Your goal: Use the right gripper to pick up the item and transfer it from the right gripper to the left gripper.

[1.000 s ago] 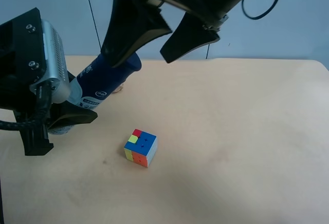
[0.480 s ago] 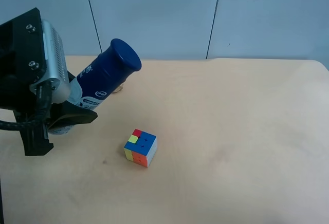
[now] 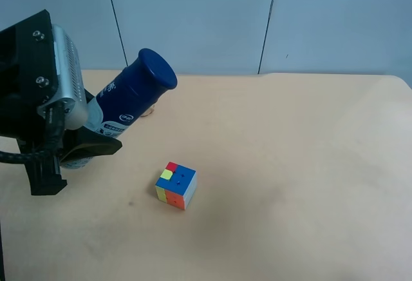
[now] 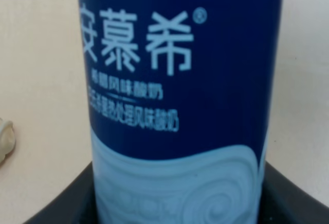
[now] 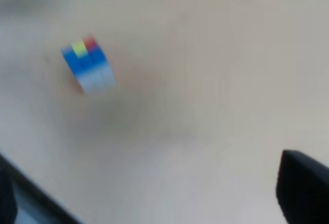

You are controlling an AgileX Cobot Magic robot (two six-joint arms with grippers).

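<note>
the cube (image 3: pixel 176 185) sits nearest on the table (image 3: pixel 290 165), alone, a red and a yellow square on its top face, blue on the rest of it

behind it and toward the high view's left, the left gripper (image 3: pixel 87 140) hangs over the table edge, its arm carrying a ribbed silver cylinder (image 3: pixel 67 78). its black fingers (image 4: pixel 295 196) are closed round the pale lower end of the bottle (image 3: pixel 132 97), one on each side, as the left wrist view shows close up: white print on dark blue above, a whitish swirl below, black finger touching it at both sides. the bottle is held clear of the table, tilted, base low in the grip, navy cap (image 3: pixel 158 68) raised and leaning toward the high view's right. it is well apart from the cube

just past the bottle a small tan piece (image 3: pixel 149 110) lies on the table, mostly hidden by it

beyond the far table edge stands a grey-blue wall (image 3: pixel 206 17)

the right gripper (image 5: pixel 303 188) is outside the high view. its own blurred wrist view shows a black finger part at each lower corner, the cube on bare table below, and nothing in its grasp; how wide its fingers stand cannot be told
</note>
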